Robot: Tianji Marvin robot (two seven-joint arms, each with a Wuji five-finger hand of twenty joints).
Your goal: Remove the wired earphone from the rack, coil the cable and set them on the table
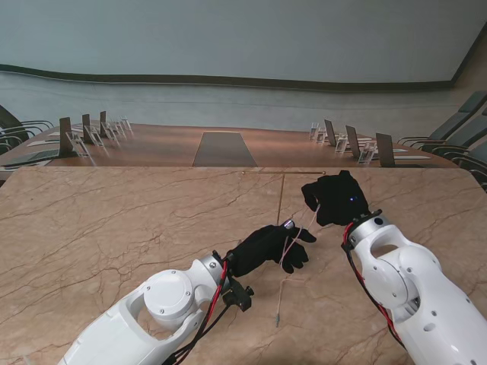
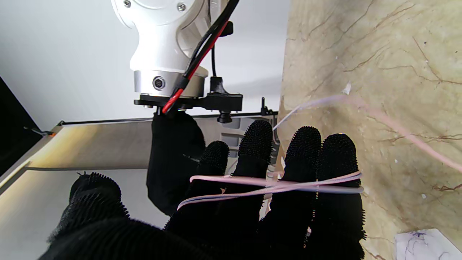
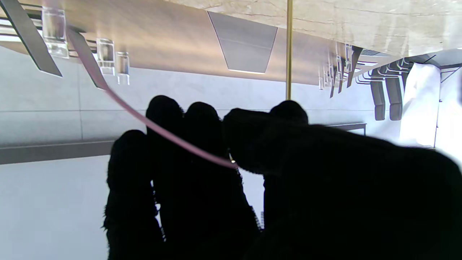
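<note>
The earphone cable point(image 1: 302, 228) is a thin pale pink strand stretched between my two black-gloved hands. My left hand point(image 1: 270, 247) hovers over the middle of the marble table point(image 1: 114, 228). In the left wrist view, the cable point(image 2: 274, 186) is looped a few turns around its four straight fingers point(image 2: 252, 159). My right hand point(image 1: 335, 199) is farther from me and to the right, with thumb and fingers pinched on the cable point(image 3: 162, 131). The thin gold T-shaped rack point(image 1: 281, 194) stands just behind the hands. I cannot make out the earbuds.
A thin pale line point(image 1: 279, 300) runs from under my left hand toward me; I cannot tell whether it is cable or rack pole. Beyond the marble table's far edge stands a long wooden conference table point(image 1: 221, 144) with chairs and clear stands. A white scrap point(image 2: 426, 245) lies near my left hand.
</note>
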